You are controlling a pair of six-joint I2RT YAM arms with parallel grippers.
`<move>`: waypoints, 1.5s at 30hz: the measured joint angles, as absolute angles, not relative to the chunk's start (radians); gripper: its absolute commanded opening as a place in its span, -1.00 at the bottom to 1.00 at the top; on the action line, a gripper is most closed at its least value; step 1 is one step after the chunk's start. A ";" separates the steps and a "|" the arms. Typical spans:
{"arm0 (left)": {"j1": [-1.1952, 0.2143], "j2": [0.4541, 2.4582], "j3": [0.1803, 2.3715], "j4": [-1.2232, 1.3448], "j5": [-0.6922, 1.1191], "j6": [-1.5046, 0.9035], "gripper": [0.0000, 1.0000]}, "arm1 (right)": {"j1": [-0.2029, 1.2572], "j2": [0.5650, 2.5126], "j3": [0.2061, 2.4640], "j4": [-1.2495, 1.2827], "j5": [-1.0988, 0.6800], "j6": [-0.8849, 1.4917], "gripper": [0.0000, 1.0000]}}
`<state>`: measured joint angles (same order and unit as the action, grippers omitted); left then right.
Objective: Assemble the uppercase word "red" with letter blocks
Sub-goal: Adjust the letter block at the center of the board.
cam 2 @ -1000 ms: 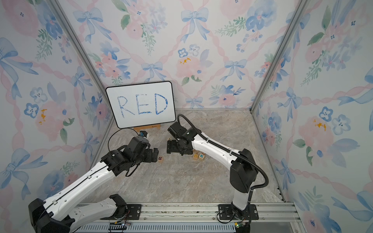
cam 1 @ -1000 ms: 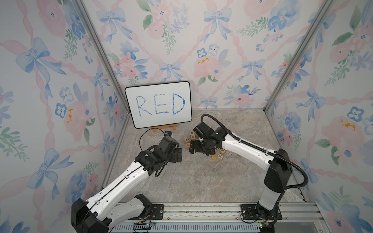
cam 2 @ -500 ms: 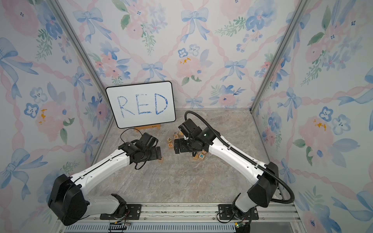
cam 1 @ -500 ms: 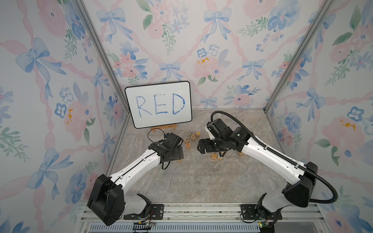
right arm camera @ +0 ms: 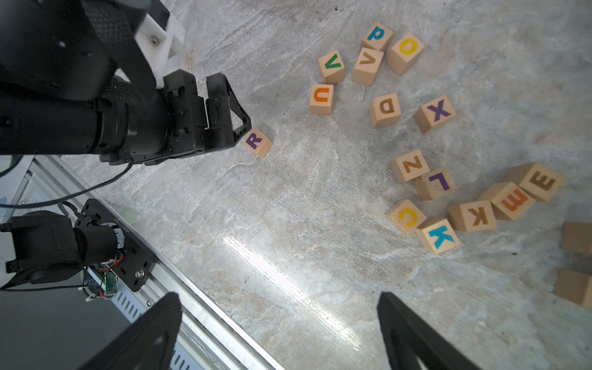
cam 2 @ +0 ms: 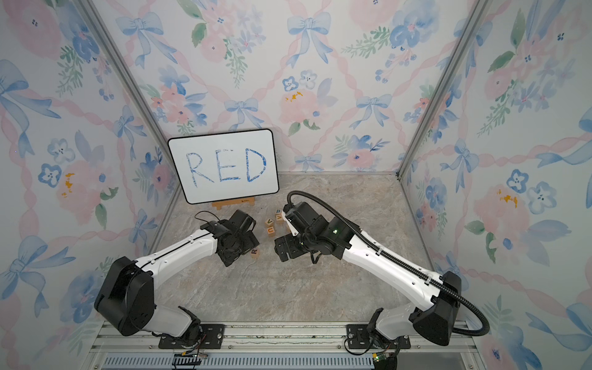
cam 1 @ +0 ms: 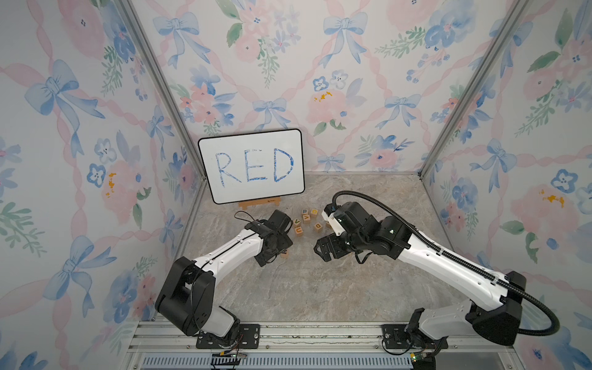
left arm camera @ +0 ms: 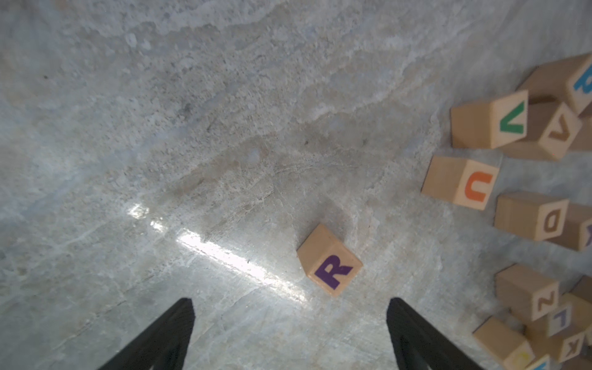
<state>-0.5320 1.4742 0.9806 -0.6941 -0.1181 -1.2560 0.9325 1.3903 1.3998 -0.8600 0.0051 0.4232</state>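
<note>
Hovering left gripper (left arm camera: 290, 302): left wrist view; jaws spread wide with nothing between them, above the marbled counter (left arm camera: 160, 128).
R block (left arm camera: 330, 259): same view; lies flat on the counter just ahead of the fingertips, touching neither, purple letter up, turned askew, on its own.
D block (left arm camera: 544, 221): same view; in the loose cluster off to one side, just beside the U block (left arm camera: 461, 182), well apart from the R block.
Empty right gripper (right arm camera: 278, 294): right wrist view; jaws stand wide, holding nothing, above the counter.
R block (right arm camera: 258, 142), right wrist view: just beside the left gripper's tip; whether they touch cannot be told.
D block (right arm camera: 385, 109), right wrist view: between the U block and a purple X block (right arm camera: 435, 113), touching neither.
E block (right arm camera: 514, 200): right wrist view; brown letter up, in the farther cluster, set close beside a red-orange-lettered block; well apart from R and D.
Both grippers, both top views: they face one another across the counter, apart.
R block (cam 2: 254, 252), in a top view: at the left gripper's tip.
D block (cam 1: 318, 226), in a top view: near the right arm's wrist.
E block, both top views: hidden under the right arm.
whiteboard (cam 1: 251, 166): blue handwritten RED; propped on a small wooden easel (cam 1: 259, 202) at the back.
</note>
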 measured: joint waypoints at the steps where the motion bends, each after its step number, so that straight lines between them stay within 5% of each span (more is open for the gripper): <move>1: -0.526 1.482 0.983 -0.687 -0.105 -1.284 0.96 | 0.933 1.389 1.399 -0.857 0.008 0.420 0.94; 10: -0.501 1.582 0.984 -0.631 0.049 -1.535 0.91 | 0.930 1.356 1.341 -0.815 0.011 0.415 0.94; 17: -0.470 1.590 0.984 -0.599 0.088 -1.654 0.62 | 0.923 1.317 1.304 -0.798 0.011 0.419 0.94; 45: -0.457 1.730 1.038 -0.562 0.121 -1.668 -0.08 | 0.872 1.268 1.260 -0.789 0.024 0.434 0.94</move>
